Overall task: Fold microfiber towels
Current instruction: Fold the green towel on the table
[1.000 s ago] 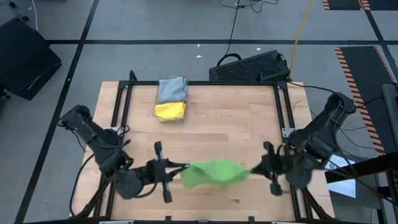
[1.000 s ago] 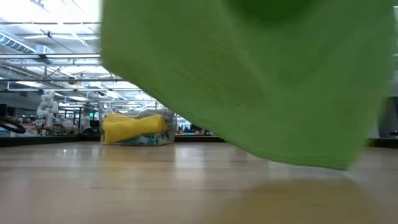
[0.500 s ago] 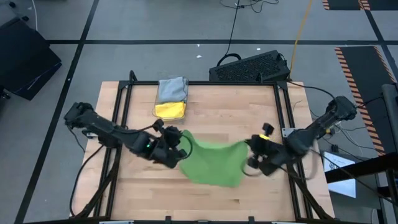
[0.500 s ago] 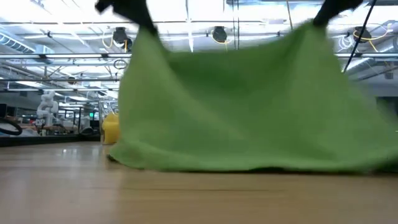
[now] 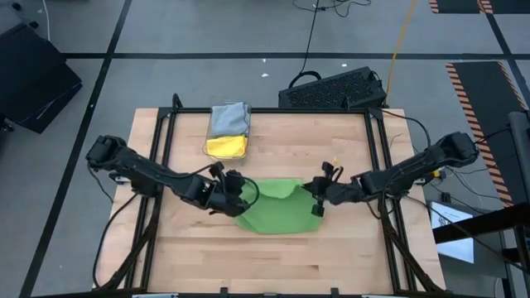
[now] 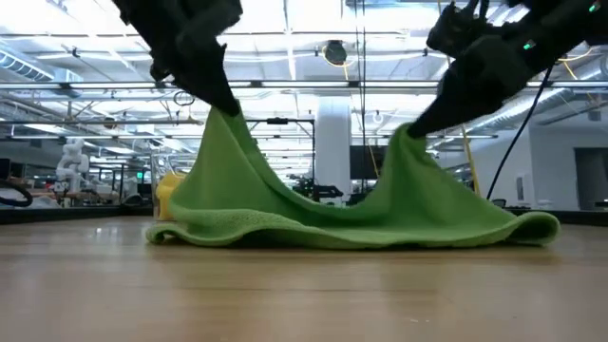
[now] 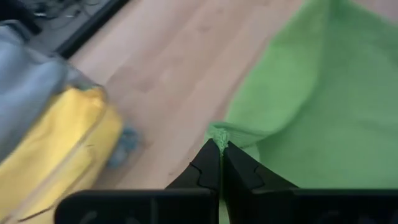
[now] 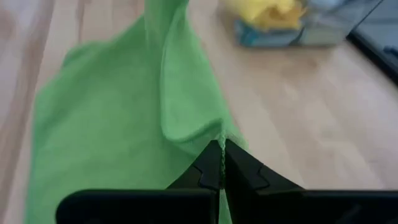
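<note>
**Both grippers pinching green towel corners, mid-table**

Lying near the middle of the wooden table [image 5: 348, 248]: bright green towel [image 5: 277, 211], spread mostly flat, long axis running left-right between the two arms in the high view. Bulk of the cloth resting on the wood; the two far corners being held up off it, so the low view is showing two peaks with a sag between them and the near edge trailing flat along the table.

Left gripper [image 5: 240, 192] sitting at the towel's left far corner, fingers [image 7: 208, 171] pressed fully together on a small bunched tip of green fabric. Cloth fanning away from that pinch point toward the right arm.

Right gripper [image 5: 317, 193] sitting at the right far corner, fingers [image 8: 233, 168] likewise clamped tight on a thin fold of the same towel. A ridge of fabric rising from the pinch and running away from the gripper.

Both arms reaching inward from opposite table sides, grippers facing each other across the towel's far edge.

Standing near the table's far edge, well apart from the green towel: clear plastic bin [image 5: 226, 149] holding a yellow towel [image 5: 225, 146] with a grey towel [image 5: 229, 118] behind it.
</note>
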`<state>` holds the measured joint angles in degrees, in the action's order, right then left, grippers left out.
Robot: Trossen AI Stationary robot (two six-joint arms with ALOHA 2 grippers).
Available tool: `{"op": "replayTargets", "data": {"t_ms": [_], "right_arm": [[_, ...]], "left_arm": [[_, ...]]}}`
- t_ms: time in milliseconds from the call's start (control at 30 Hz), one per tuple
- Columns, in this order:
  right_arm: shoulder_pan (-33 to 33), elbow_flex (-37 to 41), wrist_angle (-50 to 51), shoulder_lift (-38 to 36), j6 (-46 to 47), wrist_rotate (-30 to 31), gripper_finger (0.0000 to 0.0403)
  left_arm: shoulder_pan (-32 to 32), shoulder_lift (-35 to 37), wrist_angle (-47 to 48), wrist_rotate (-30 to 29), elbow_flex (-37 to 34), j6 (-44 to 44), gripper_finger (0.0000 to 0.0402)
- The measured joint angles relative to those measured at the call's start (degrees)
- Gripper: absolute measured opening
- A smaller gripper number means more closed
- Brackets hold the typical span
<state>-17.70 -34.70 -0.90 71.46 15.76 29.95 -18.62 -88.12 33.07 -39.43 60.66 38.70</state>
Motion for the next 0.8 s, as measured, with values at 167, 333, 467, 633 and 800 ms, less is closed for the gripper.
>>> {"op": "replayTargets", "data": {"t_ms": [167,333,467,633,800], "right_arm": [[3.14,5.38,-13.33,-0.04,-6.69,0.72,0.0004],[6.73,8.77,-15.13,-0.04,-8.29,8.13,0.0004],[10.74,11.03,-15.11,-0.04,-9.43,12.11,0.0004],[16.01,12.39,-15.15,-0.04,-7.69,9.72,0.0004],[17.29,13.13,-15.16,-0.04,-3.68,5.83,0.0016]], "left_arm": [[3.09,0.0,-4.14,-3.04,-3.58,-2.13,0.0007],[6.8,0.0,-13.97,-3.52,-8.24,-7.7,0.0007],[8.56,0.0,-24.45,-1.89,-11.26,-13.52,0.0008],[9.93,0.0,-28.26,0.41,-12.26,-17.38,0.0008],[10.24,0.0,-28.68,0.89,-12.26,-18.86,0.0008]]}}
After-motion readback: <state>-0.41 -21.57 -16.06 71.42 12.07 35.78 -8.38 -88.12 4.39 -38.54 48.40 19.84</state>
